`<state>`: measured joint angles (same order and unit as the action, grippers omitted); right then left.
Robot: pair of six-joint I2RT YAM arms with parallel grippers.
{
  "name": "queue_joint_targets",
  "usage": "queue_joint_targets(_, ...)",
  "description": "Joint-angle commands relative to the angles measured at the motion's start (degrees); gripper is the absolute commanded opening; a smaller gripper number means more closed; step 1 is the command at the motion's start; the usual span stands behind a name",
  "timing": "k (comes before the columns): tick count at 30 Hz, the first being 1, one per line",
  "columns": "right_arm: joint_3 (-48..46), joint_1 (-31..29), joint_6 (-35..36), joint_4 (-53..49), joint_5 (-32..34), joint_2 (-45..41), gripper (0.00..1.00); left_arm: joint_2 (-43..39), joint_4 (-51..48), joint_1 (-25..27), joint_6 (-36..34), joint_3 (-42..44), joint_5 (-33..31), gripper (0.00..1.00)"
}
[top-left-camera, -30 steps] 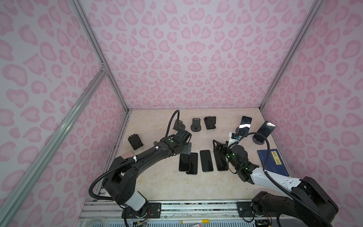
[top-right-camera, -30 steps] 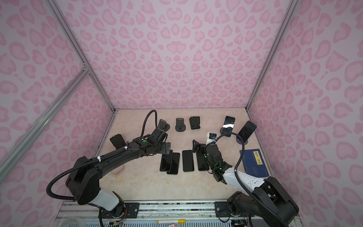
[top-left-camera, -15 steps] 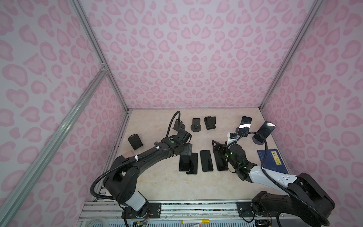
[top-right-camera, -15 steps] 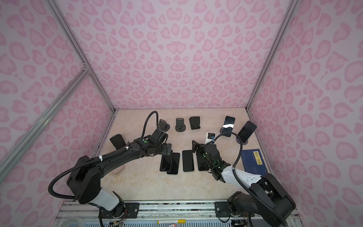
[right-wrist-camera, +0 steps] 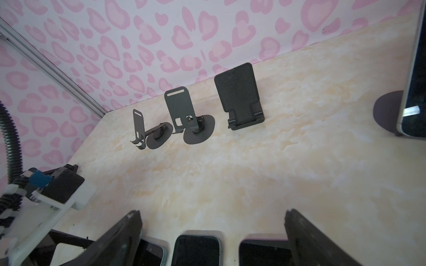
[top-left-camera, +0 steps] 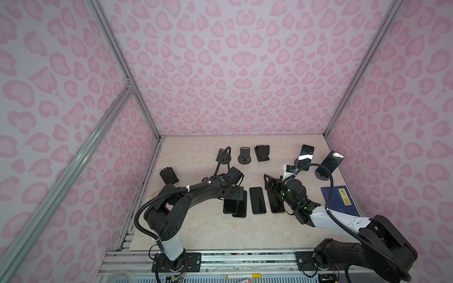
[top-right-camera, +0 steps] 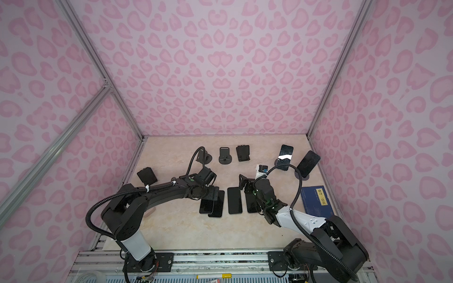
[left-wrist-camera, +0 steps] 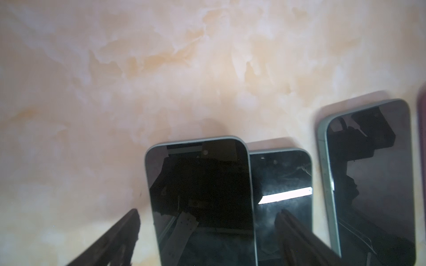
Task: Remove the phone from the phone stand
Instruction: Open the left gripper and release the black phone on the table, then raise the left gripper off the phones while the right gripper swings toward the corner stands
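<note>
Phones (top-left-camera: pixel 257 203): four flat on table (top-left-camera: pixel 196 227), two on stands (top-left-camera: pixel 321 175); four bare stands (top-left-camera: pixel 245 156).

This is a robot test cell in a lab: pink heart-print wall panels (top-left-camera: pixel 232 61) on aluminium framing (top-left-camera: pixel 122 66) box in a marble-pattern table (top-left-camera: pixel 196 152), and the left arm (top-left-camera: pixel 191 192) and right arm (top-left-camera: pixel 343 220) are bolted to a metal rail (top-left-camera: pixel 245 257) along its front edge.
</note>
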<state>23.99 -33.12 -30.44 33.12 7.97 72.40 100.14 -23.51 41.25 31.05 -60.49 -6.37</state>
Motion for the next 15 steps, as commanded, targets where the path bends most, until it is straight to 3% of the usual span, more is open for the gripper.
queue_joint_targets(1,-0.17,-0.01,0.03,0.63,0.03,-0.13,0.99,1.26,0.92,-0.24,1.59,0.33,-1.54,0.93)
queue_joint_targets(15,-0.12,-0.1,0.04,0.75,-0.36,0.18,0.99,-0.76,3.42,-3.04,4.96,5.08,-2.85,0.92)
